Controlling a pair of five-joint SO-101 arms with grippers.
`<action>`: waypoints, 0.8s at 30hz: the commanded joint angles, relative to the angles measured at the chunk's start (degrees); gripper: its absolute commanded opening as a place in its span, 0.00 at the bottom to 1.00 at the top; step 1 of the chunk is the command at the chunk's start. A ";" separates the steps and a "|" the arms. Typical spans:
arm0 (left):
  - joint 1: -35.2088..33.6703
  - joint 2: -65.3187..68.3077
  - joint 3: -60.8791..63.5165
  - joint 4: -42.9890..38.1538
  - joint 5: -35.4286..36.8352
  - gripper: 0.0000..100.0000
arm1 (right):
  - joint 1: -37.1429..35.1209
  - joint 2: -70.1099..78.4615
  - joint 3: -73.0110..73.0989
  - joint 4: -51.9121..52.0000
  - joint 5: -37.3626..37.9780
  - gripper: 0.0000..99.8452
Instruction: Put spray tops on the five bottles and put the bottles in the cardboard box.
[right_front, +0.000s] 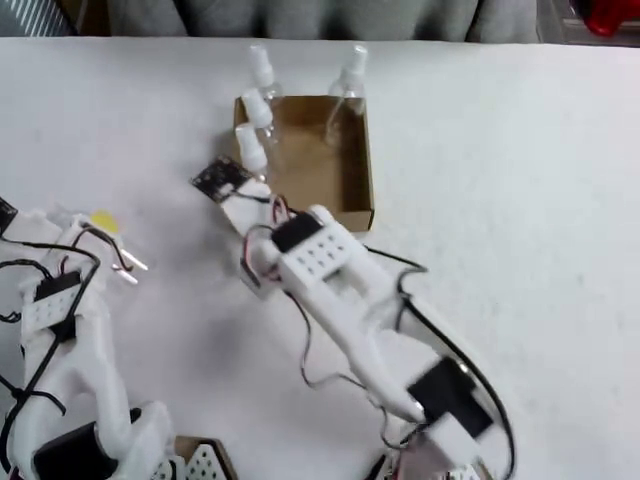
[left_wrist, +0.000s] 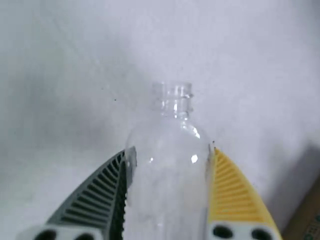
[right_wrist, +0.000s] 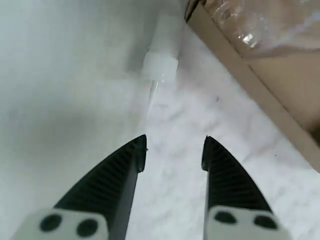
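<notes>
A clear plastic bottle (left_wrist: 167, 170) with no spray top is gripped by the left gripper (left_wrist: 171, 150). A ribbed gray finger (left_wrist: 102, 192) presses one side of its body and a ribbed yellow finger (left_wrist: 232, 192) the other. The bottle's open, threaded neck (left_wrist: 172, 97) points away from the camera over a white table (left_wrist: 65, 75). A brown cardboard corner (left_wrist: 307, 215) shows just beyond the yellow finger.

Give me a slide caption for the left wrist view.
Left gripper holds a clear, uncapped bottle between its grey and yellow fingers, against the white table.
</notes>
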 joint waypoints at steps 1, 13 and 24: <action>-0.57 -0.22 -1.32 -1.58 0.35 0.02 | -1.19 4.70 -7.82 -0.57 0.18 0.15; -0.57 -0.22 -1.49 -1.58 0.35 0.02 | -3.38 21.14 -22.42 -1.01 0.62 0.15; -0.48 -0.22 -1.49 -1.58 0.35 0.02 | -3.03 28.44 -27.96 -1.01 3.69 0.14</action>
